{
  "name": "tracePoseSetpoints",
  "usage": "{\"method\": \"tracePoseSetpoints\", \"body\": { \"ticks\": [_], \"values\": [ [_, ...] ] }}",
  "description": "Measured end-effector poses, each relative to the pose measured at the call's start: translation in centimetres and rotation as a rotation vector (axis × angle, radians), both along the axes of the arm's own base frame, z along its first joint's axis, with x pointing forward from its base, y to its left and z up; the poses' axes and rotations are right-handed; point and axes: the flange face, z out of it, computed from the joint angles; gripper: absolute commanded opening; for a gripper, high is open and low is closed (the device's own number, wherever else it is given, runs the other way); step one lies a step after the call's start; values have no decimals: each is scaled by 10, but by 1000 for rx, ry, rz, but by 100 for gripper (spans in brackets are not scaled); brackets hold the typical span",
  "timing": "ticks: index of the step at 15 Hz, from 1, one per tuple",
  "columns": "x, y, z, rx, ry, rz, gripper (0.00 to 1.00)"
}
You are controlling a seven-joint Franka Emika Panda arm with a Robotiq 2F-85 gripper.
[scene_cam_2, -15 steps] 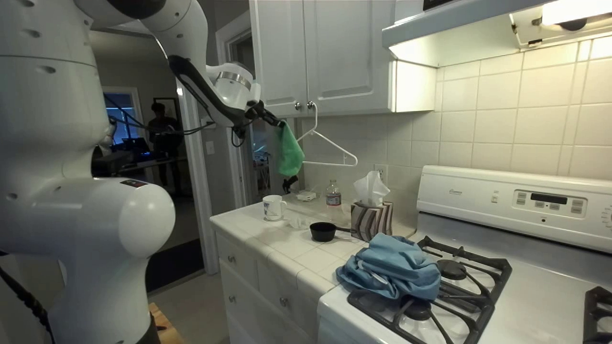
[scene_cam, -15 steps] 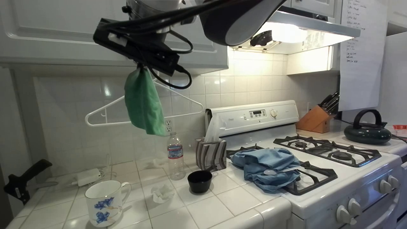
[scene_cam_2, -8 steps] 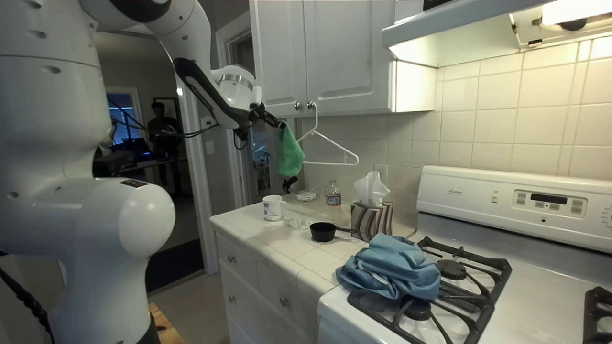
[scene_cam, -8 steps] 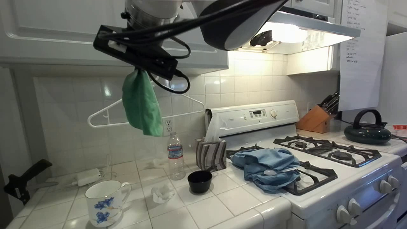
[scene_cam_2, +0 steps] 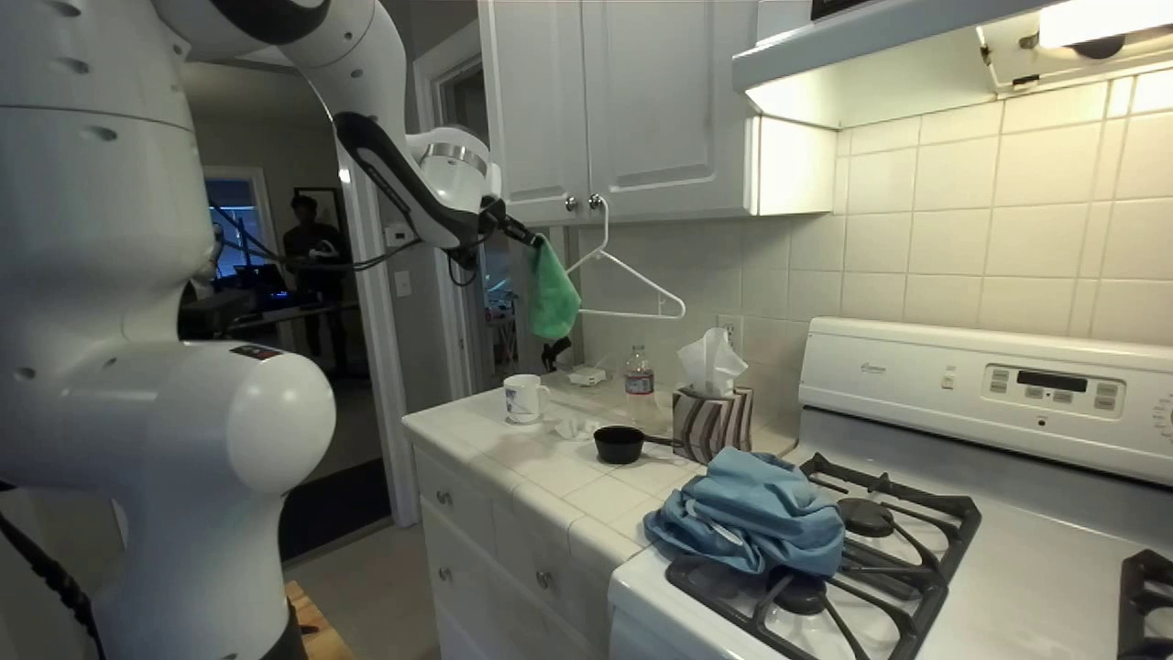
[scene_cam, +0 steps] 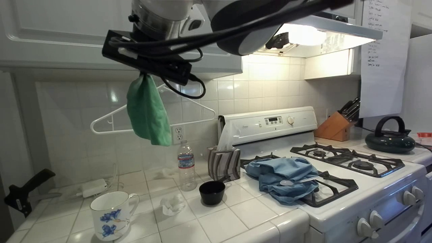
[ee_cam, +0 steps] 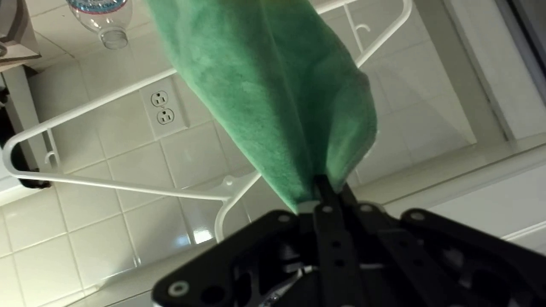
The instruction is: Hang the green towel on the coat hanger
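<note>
The green towel (scene_cam: 148,111) hangs down from my gripper in both exterior views (scene_cam_2: 553,291). In the wrist view the towel (ee_cam: 273,94) is pinched between the black fingertips of my gripper (ee_cam: 335,187); in an exterior view the gripper (scene_cam_2: 539,240) points toward the hanger. The white coat hanger (scene_cam: 113,132) hangs by its hook from a cabinet knob (scene_cam_2: 596,201). Its bottom bar (scene_cam_2: 632,315) and one arm (ee_cam: 128,186) show clearly. The towel covers part of the hanger in every view. I cannot tell whether they touch.
Overhead are white cabinets (scene_cam_2: 651,101). On the tiled counter below stand a mug (scene_cam: 109,216), a bottle (scene_cam: 186,165), a small black pot (scene_cam: 212,193) and a tissue box (scene_cam: 224,163). A blue cloth (scene_cam_2: 751,513) lies on the stove.
My gripper and the towel have shifted slightly left and a little down in an exterior view. The hanger swung slightly right and then back. The towel stays held.
</note>
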Motion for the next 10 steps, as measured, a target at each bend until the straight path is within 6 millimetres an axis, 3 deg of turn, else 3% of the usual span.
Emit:
{"method": "tracePoseSetpoints", "body": {
  "ticks": [6,10],
  "values": [
    [9,-5,-14,-257,25,206,1],
    [20,-16,-8,-477,3,269,1]
  ]
}}
